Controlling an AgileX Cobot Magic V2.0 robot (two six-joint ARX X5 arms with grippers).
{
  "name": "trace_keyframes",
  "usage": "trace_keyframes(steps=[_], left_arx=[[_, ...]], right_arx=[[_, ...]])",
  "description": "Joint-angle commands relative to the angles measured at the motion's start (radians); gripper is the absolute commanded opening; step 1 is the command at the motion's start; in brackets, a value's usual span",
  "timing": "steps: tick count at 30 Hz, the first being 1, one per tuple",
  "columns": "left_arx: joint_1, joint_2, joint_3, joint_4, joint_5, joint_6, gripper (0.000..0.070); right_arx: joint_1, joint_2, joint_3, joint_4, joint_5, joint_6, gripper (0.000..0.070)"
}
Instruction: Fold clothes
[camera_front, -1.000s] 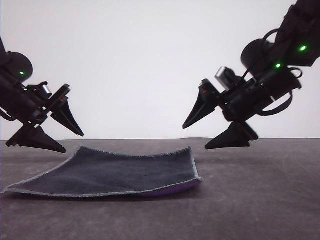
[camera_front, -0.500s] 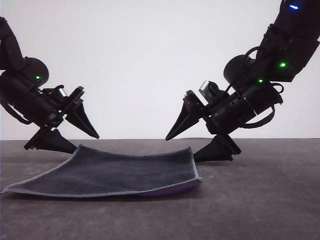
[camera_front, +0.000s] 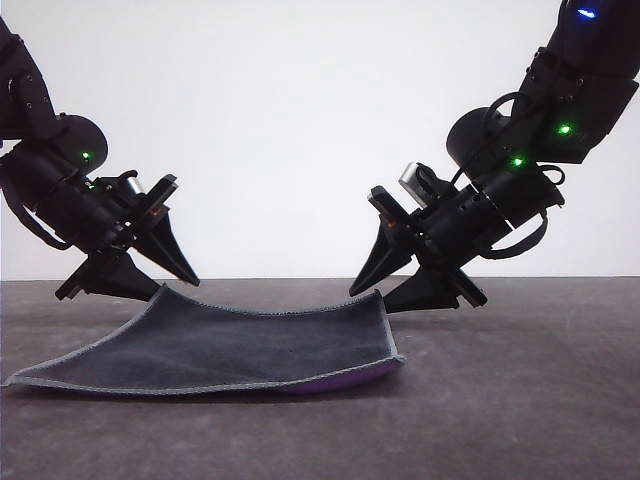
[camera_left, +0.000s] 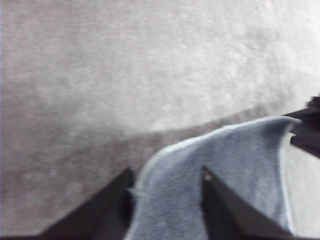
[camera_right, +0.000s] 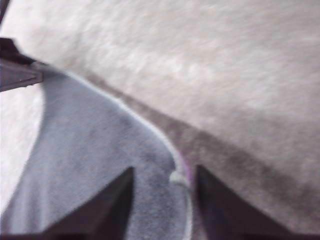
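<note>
**Ana:** Front view has the cloth lying on the dark table, charcoal face up, a sliver of purple peeking out under its near right edge. Both far corners curl upward off the surface.

**Ben:** And the left hand?

**Ana:** Jaws apart, tips down at the far left corner, 1 finger above the edge and 1 behind it. Left wrist view confirms it: the left hand straddles the cloth, the stitched corner sitting between the 2 dark fingers.

**Ben:** Right side?

**Ana:** Same story. The right hand is spread open at the raised far right corner, tips touching or just beside the edge, I can't tell which. Right wrist view shows the right hand with the cloth corner between its fingers, purple showing along the edging.
</note>
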Motion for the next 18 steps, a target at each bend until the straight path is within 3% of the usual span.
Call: trace_keyframes(steps=[1,3,5,11,18], left_arx=[[-0.002,0.024,0.023,0.006,-0.002,0.018,0.0124],[-0.002,0.024,0.023,0.007,-0.004,0.019,0.0063],[-0.002,0.024,0.023,0.006,-0.007,0.022,0.0002],[0.000,0.024,0.023,-0.010,-0.005,0.032,0.0000],[0.026,0.024,0.042,-0.173,0.056,0.102,0.0000]], right_arx=[[0.004,0.024,0.022,0.011,0.001,0.001,0.0085],[0.004,0.024,0.022,0.012,0.002,-0.002,0.0015],[0.004,0.024,0.022,0.012,0.002,-0.002,0.0003],[-0.007,0.024,0.022,0.006,-0.022,-0.005,0.0004],[-0.057,0.023,0.036,-0.057,-0.263,-0.005,0.0004]])
